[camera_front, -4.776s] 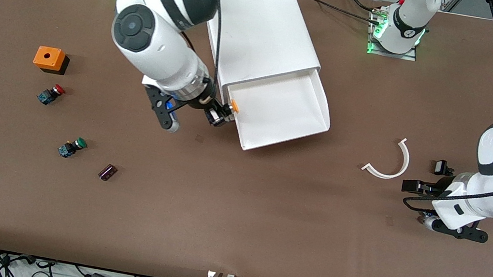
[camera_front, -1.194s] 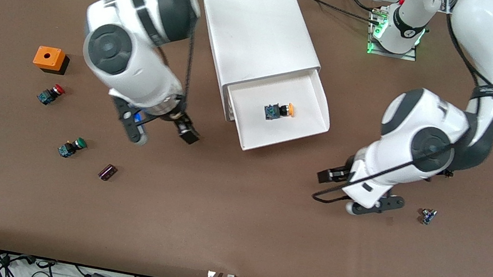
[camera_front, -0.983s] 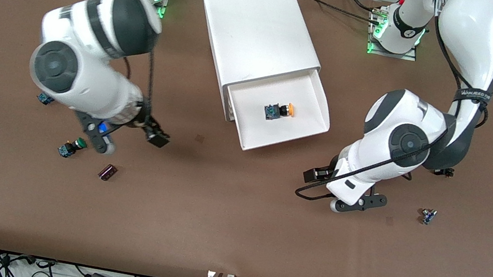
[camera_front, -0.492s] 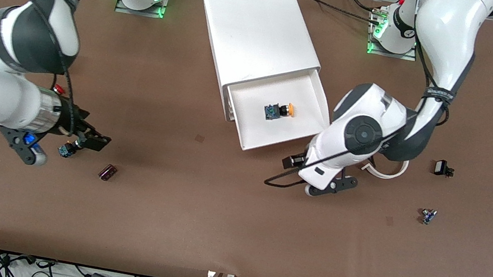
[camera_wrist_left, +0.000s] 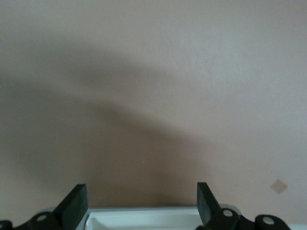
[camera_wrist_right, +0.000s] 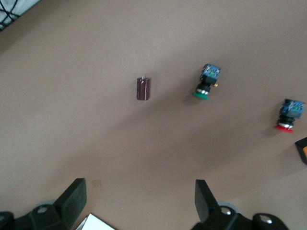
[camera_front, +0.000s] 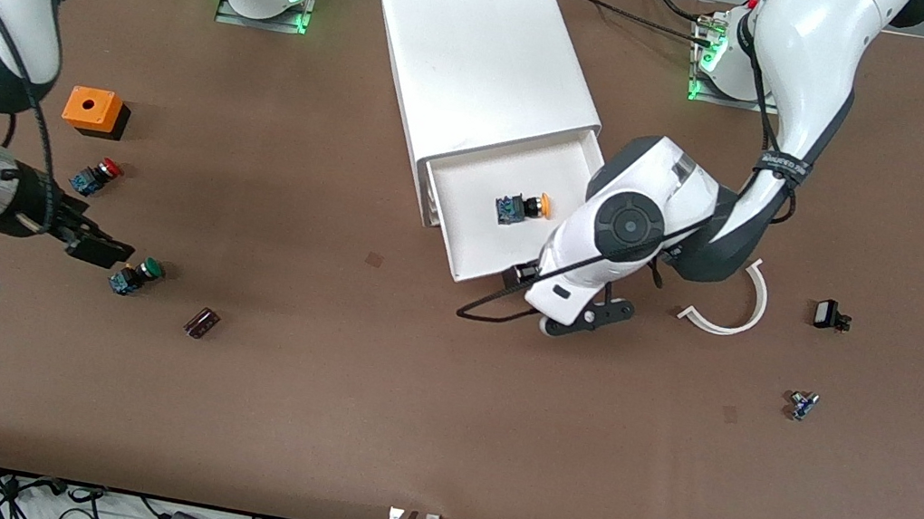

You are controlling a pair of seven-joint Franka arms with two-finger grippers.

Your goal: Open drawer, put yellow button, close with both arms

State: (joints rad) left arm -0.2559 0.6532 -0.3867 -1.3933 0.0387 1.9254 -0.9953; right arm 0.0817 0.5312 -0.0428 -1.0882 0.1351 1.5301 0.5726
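White plastic drawer [camera_front: 524,214], the top one of the cabinet [camera_front: 484,52], stands pulled out toward the front camera, and the yellow button [camera_front: 525,207] lies on its side on the drawer floor near the middle, its cap pointing toward the left arm's end of the worktop [camera_front: 405,397]. So the placing looks done; what remains, as I judge it, is the closing.

The left gripper [camera_wrist_left: 141,203] hangs at the drawer's front edge, at the corner toward the left arm's end, its fingers [camera_wrist_left: 74,203] spread wide and holding nothing; in the left wrist view the drawer's white rim shows just between them. The right gripper [camera_wrist_right: 139,201] is well apart from the cabinet, over the worktop at the right arm's end near the green button [camera_front: 137,273], its fingers [camera_wrist_right: 72,199] also wide and empty.

Risks from here:
- With only one gripper at one corner, a push there could skew the drawer in its slot or swing the light cabinet round on the worktop.
- A sharp shove could send the loose button rolling, and if it rides up against the cabinet mouth it could jam the drawer.
- The right arm is drawing back from the green button, the red button [camera_front: 97,176], the orange box [camera_front: 92,109] and the small dark cylinder [camera_front: 202,322]; a low pass could knock them.
- The left arm's cable loop [camera_front: 484,310] trails near the drawer front and could snag.
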